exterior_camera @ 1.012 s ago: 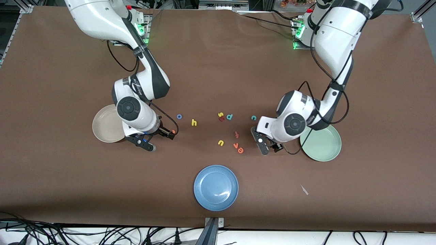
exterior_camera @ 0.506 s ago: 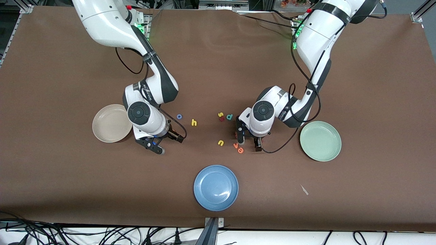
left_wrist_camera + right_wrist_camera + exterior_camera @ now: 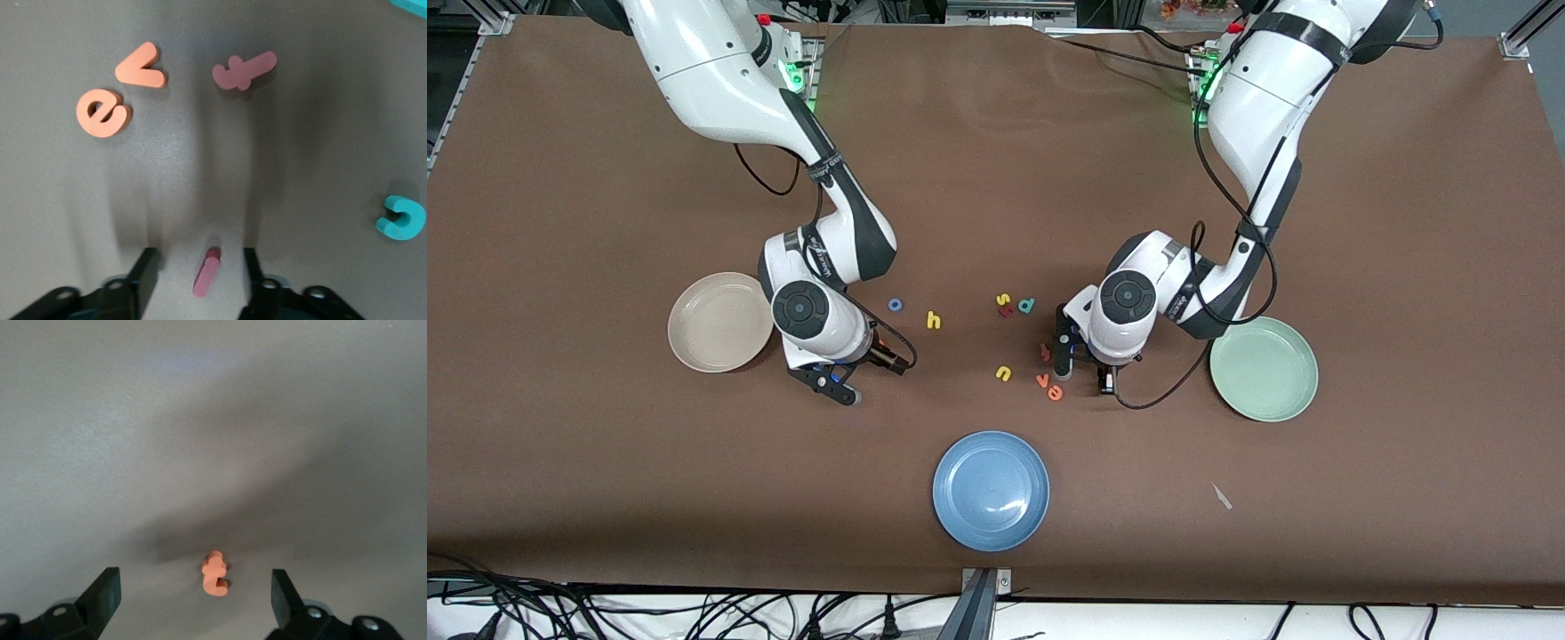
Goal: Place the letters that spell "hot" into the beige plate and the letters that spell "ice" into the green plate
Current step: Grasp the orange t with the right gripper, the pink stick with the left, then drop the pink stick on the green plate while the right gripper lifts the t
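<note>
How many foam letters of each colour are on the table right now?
Yellow: 3 (h, s, u)
Orange: 3 (e, v, t)
Dark red: 3 (i, cross-shaped letter, letter touching the s)
Teal: 2 (c, d)
Blue: 1 (o)
Total: 12

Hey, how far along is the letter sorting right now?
Nothing is done: beige plate and green plate hold no letters. In hand: left claw straddles the red i, right claw straddles the orange t, both open. Left: all six, with o, h, c, e lying on the table.
</note>
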`<state>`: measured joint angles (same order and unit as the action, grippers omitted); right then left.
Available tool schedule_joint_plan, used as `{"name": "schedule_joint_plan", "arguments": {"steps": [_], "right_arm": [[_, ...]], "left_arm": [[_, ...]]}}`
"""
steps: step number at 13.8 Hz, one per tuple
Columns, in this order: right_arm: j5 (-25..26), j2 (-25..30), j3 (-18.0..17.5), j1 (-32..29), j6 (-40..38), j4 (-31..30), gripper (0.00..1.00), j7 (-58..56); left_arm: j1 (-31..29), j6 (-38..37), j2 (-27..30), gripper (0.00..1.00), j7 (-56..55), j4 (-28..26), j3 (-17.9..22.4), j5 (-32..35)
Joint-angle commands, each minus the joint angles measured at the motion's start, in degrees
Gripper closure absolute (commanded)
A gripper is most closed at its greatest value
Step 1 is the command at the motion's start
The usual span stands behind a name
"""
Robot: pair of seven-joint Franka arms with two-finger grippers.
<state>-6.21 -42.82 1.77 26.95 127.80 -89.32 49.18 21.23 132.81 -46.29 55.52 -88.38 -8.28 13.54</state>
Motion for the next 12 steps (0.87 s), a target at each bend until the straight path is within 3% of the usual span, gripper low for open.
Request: {"name": "schedule_joint_plan", "arguments": {"steps": [1, 3, 4, 8, 12], "right_arm": [[-1.17, -0.25, -0.01, 0.21, 0.16, -0.94, 0.01, -0.05], [-1.17, -0.08, 0.07, 0.30, 2.44, -3.22, 0.01, -0.05], [-1.17, 0.36, -0.01, 0.38, 3.93, -4.71, 0.01, 0.04], [-1.17, 1.59, -0.36, 0.38, 7.02, -7.54, 0.07, 0.13], [-1.17, 1.77, -0.37, 0.47, 6.41, -7.45, 0.33, 0.57]], "left_arm": [[-0.84, 0.17, -0.64, 0.61, 1.43, 0.58, -0.07, 0.43], [-0.92, 0.08, -0.38, 0.81, 1.52, 0.58, -0.07, 0.43], [-1.18, -0.01, -0.29, 0.99, 1.43, 0.58, -0.07, 0.34], [-2.32, -2.80, 1.20, 1.00, 1.35, 0.93, -0.16, 0.34], [-8.55, -15.18, 8.14, 1.00, 1.35, 1.11, -1.04, -4.65]]}}
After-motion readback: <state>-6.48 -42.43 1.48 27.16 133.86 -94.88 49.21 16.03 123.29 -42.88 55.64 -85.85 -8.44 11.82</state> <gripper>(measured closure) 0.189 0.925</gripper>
